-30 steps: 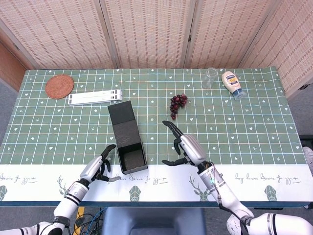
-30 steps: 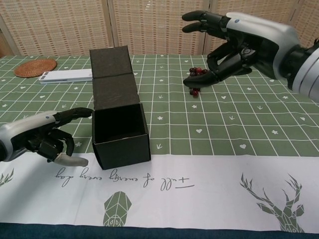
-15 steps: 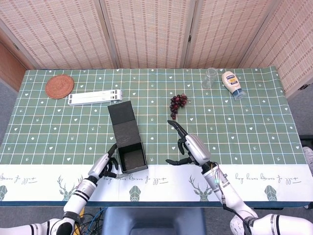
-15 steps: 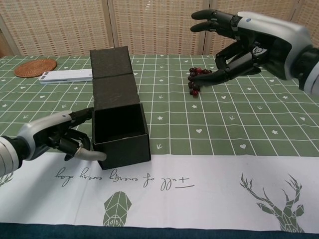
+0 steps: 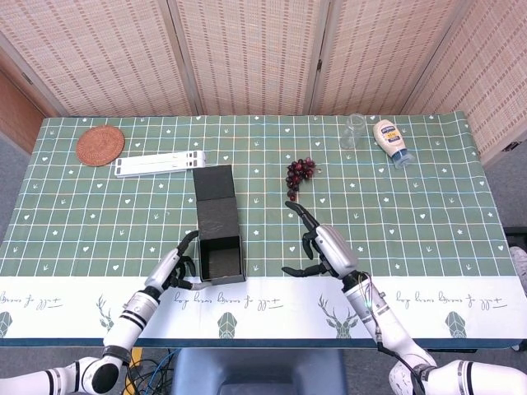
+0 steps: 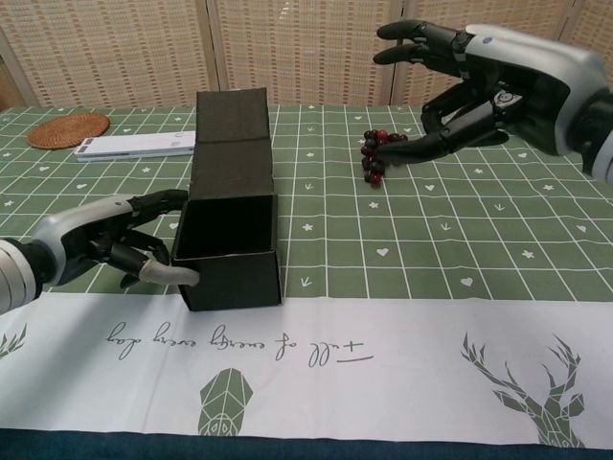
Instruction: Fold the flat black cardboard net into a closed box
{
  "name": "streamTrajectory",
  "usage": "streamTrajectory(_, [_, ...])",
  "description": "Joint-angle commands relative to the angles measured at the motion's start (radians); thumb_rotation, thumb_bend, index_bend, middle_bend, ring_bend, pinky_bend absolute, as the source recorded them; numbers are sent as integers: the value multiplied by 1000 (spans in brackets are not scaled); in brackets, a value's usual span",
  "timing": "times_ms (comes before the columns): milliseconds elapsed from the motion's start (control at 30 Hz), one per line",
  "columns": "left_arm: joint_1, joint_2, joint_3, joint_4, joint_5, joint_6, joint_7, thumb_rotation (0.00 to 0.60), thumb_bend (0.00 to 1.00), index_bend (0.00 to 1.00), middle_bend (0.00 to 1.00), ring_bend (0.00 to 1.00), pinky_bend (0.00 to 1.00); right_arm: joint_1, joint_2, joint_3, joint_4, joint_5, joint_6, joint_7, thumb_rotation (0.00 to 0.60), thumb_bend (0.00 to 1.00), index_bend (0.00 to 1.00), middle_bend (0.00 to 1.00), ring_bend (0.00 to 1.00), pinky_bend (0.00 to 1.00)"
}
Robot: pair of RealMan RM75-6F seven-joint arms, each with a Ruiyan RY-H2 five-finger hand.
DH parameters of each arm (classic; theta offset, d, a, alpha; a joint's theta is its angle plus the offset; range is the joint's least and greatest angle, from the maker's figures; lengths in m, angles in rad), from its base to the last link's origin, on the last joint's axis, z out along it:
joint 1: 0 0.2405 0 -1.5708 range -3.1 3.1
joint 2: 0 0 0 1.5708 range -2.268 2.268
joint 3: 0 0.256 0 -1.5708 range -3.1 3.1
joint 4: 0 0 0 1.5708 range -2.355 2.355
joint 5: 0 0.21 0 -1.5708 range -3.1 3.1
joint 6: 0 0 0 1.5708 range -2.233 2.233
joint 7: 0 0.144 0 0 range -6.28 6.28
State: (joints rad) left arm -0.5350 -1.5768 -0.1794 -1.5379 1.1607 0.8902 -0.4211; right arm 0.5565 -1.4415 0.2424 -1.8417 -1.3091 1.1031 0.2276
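The black cardboard box stands near the front edge of the counter, on the green checked cloth just where the white border begins. Its body is already formed and open at the top, and the long lid panel lies flat behind it, away from the robot. Compared with one second ago, the box has turned and slid a little to the robot's right: its sides were slanted then, and now they run almost straight with the grid of the cloth. The left hand has moved in and now touches the left wall, with curled fingers pressing near the front corner; it pushes and does not clamp. The right hand hovers above the cloth, apart from the box, fingers spread and holding nothing. I judge that the box is now squared for closing, but the lid is not yet folded over.

The cardboard looks matte, stiff and slightly rough, with sharp folded edges. The cloth looks smooth, so the box slides easily.
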Motion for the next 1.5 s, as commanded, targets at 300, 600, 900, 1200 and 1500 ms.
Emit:
streamTrajectory(300, [-10, -43, -7, 58, 19, -24, -43, 600, 74, 0, 0, 600, 800, -5, 6, -3, 6, 6, 6, 9, 600, 42, 0, 68, 780, 1000])
streamTrajectory(600, [11, -95, -11, 110, 39, 17, -89, 600, 74, 228, 247, 684, 807, -8, 0, -5, 38, 33, -1, 15, 600, 145, 0, 86, 780, 1000])
streamTrajectory(900, [31, -43, -6, 76, 144, 75, -162, 600, 74, 296, 315, 693, 809, 22, -45, 25, 128, 160, -62, -8, 600, 195, 0, 103, 780, 1000])
streamTrajectory(1200, [30, 59, 32, -58, 271, 108, -218, 600, 74, 295, 315, 694, 809, 92, -144, 89, 244, 301, -142, -13, 600, 195, 0, 125, 780, 1000])
streamTrajectory(1500, [-5, 88, 63, -135, 323, 89, -205, 600, 74, 289, 315, 694, 809, 193, -257, 165, 343, 405, -198, -46, 600, 169, 0, 130, 780, 1000])
